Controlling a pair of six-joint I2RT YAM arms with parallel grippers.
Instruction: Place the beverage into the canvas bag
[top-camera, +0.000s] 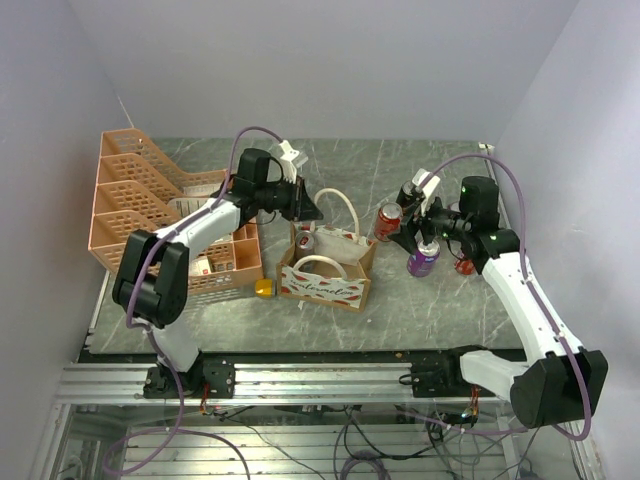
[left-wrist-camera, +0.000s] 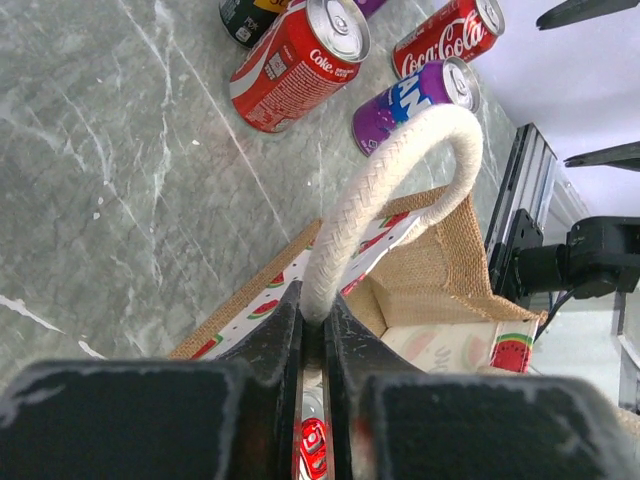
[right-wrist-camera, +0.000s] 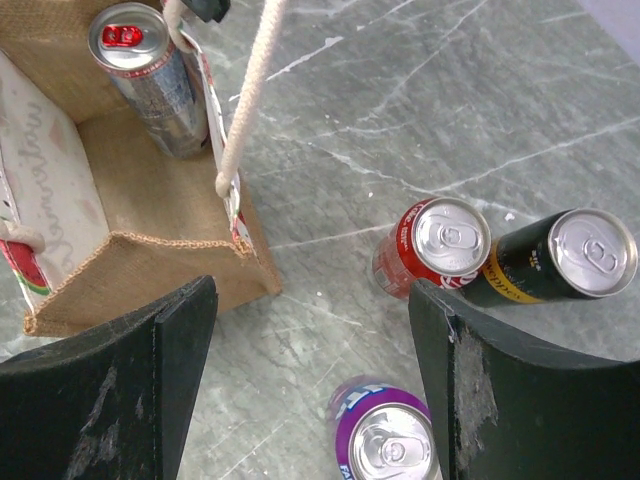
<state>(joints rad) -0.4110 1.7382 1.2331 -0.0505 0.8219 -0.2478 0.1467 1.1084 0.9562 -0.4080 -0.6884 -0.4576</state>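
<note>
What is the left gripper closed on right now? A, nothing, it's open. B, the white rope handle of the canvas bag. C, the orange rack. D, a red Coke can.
B: in the left wrist view the left gripper is pinched shut on the white rope handle of the canvas bag.

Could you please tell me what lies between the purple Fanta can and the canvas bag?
Nothing stands there. In the right wrist view, only bare marble table separates the purple Fanta can from the canvas bag.

walls: pale lilac | table: grey-green marbled | light: even, seemingly overhead
</note>
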